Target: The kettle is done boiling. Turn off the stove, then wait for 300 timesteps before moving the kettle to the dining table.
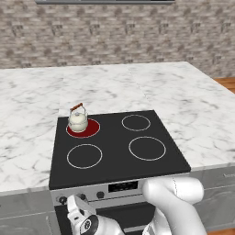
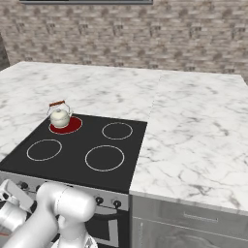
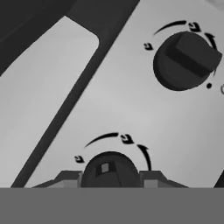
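Observation:
The small cream kettle (image 1: 78, 120) (image 2: 60, 116) with its reddish-brown handle stands upright on the stove's (image 1: 114, 153) (image 2: 77, 162) back-left burner (image 1: 91, 129), which glows red. My gripper (image 1: 75, 205) (image 2: 10, 191) (image 3: 109, 181) is low at the left end of the steel front panel. In the hand view its two fingers press on either side of a black knob (image 3: 109, 168). A second knob (image 3: 186, 61) sits apart at the upper right. The dining table is out of view.
White-and-grey marble counter (image 1: 27, 137) (image 2: 193, 145) surrounds the cooktop on both sides and behind. A brick wall (image 1: 114, 32) runs along the back. The other burners are dark rings. My white arm (image 1: 174, 202) crosses in front of the oven.

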Available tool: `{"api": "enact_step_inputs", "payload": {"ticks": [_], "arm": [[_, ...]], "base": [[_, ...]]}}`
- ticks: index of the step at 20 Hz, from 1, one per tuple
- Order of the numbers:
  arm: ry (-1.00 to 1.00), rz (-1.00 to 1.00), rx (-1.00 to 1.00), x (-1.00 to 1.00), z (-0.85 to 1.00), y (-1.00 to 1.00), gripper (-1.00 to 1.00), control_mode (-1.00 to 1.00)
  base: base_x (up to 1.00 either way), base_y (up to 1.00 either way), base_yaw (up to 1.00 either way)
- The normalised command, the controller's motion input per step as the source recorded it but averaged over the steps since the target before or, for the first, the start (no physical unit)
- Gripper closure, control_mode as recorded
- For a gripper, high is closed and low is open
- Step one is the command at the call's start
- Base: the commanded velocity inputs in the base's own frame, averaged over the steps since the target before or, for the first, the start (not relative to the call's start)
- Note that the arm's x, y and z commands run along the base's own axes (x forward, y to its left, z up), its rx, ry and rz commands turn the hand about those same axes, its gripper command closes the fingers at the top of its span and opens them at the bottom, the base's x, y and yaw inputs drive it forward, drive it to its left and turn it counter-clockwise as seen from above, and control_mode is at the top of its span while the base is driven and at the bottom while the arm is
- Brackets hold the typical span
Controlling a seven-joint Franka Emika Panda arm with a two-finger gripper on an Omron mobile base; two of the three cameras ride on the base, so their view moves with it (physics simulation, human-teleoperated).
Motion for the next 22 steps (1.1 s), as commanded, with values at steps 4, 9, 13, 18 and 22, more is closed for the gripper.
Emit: {"api": "enact_step_inputs", "payload": {"ticks": [4, 9, 13, 18, 22], "arm": [[-0.02, 0.00, 0.26, 0.00, 0.00, 0.00, 1.00, -1.00], [0.00, 0.00, 0.27, 0.00, 0.00, 0.00, 1.00, -1.00], [0.00, 0.00, 0.28, 0.00, 0.00, 0.00, 1.00, -1.00], [0.00, 0.00, 0.28, 0.00, 0.00, 0.00, 1.00, -1.00], [0.00, 0.00, 0.29, 0.00, 0.00, 0.00, 1.00, -1.00]], "base": [[0.00, 0.00, 0.00], [0.00, 0.00, 0.00], [0.00, 0.00, 0.00], [0.00, 0.00, 0.00], [0.00, 0.00, 0.00]]}}
